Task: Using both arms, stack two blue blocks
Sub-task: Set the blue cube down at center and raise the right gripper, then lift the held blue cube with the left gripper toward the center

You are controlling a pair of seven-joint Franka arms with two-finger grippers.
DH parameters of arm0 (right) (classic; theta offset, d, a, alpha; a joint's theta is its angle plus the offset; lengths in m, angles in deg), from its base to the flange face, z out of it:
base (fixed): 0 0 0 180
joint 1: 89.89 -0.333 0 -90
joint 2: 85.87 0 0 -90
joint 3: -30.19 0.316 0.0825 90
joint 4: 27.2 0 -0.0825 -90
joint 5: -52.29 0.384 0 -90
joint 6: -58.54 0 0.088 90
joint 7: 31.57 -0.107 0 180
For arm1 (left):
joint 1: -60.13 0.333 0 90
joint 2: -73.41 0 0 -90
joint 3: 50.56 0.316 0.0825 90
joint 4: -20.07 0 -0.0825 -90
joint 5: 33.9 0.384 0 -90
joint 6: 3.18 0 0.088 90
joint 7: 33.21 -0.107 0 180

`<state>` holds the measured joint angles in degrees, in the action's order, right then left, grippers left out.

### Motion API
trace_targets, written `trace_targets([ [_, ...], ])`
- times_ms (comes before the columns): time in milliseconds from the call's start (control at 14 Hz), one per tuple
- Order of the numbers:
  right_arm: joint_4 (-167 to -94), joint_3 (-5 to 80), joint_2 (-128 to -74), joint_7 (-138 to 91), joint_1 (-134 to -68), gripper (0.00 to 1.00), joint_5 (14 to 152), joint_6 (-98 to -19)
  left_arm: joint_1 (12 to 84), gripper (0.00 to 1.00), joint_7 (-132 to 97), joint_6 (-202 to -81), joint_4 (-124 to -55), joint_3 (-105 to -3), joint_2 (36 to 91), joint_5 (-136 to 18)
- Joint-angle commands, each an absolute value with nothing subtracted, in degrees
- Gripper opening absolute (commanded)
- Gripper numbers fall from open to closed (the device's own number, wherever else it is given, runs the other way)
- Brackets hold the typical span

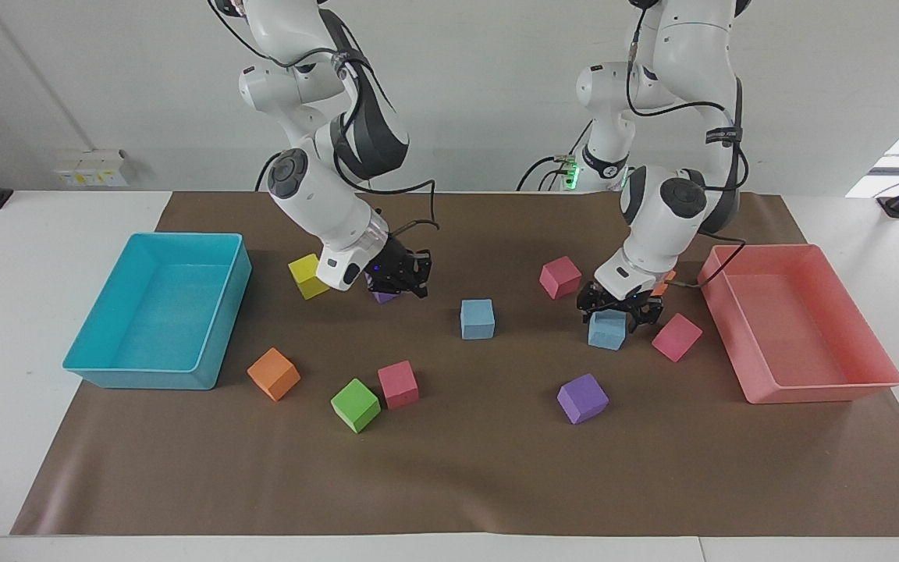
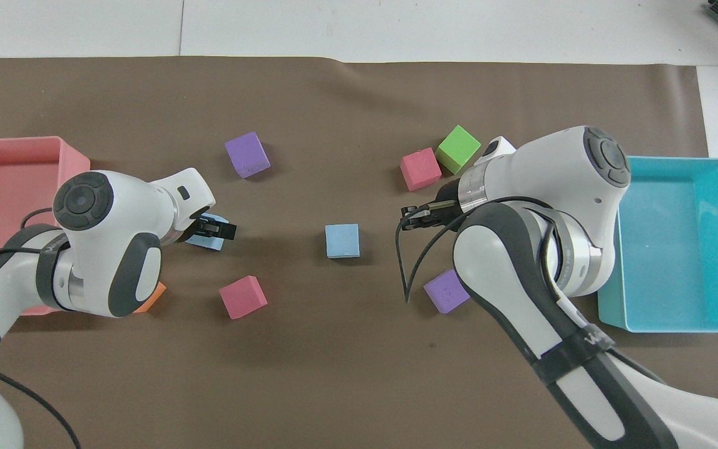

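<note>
One blue block (image 1: pixel 477 318) (image 2: pixel 341 241) rests alone on the brown mat near the table's middle. The second blue block (image 1: pixel 607 332) (image 2: pixel 203 240) sits toward the left arm's end, near the pink tray. My left gripper (image 1: pixel 620 312) (image 2: pixel 214 229) is down over this block, open, with a finger on either side of the block's top. My right gripper (image 1: pixel 415 289) (image 2: pixel 406 218) is shut and holds nothing. It hangs well above the mat, off to the side of a purple cube (image 1: pixel 384 297) (image 2: pixel 446 292), which lies toward the right arm's end from the middle blue block.
A turquoise tray (image 1: pixel 145 378) (image 2: pixel 677 324) stands at the right arm's end and a pink tray (image 1: pixel 816 389) (image 2: pixel 22 142) at the left arm's end. Yellow (image 1: pixel 307 275), pink (image 1: pixel 559 277), orange (image 1: pixel 273 374), green (image 1: pixel 355 405) and purple (image 1: pixel 582 398) cubes are scattered over the mat.
</note>
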<state>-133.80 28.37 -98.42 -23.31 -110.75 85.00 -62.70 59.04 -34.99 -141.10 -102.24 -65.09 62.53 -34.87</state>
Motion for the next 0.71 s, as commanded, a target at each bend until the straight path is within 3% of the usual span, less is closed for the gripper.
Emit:
trace_targets([
  [0,-135.5,29.0,-98.8,-17.6,-108.6,0.00,88.1,-62.3,58.3,1.00,-34.5,-143.1,-103.9,-64.4,62.5,-32.8],
  [285,-137.6,29.0,-102.9,-10.1,-108.5,0.00,99.6,-64.4,58.2,1.00,-34.3,-145.2,-105.1,-64.3,61.9,-32.4],
  [641,-139.3,29.0,-106.0,-9.2,-109.3,0.00,108.4,-67.1,58.2,0.68,-34.2,-144.8,-104.7,-64.3,61.8,-31.3],
])
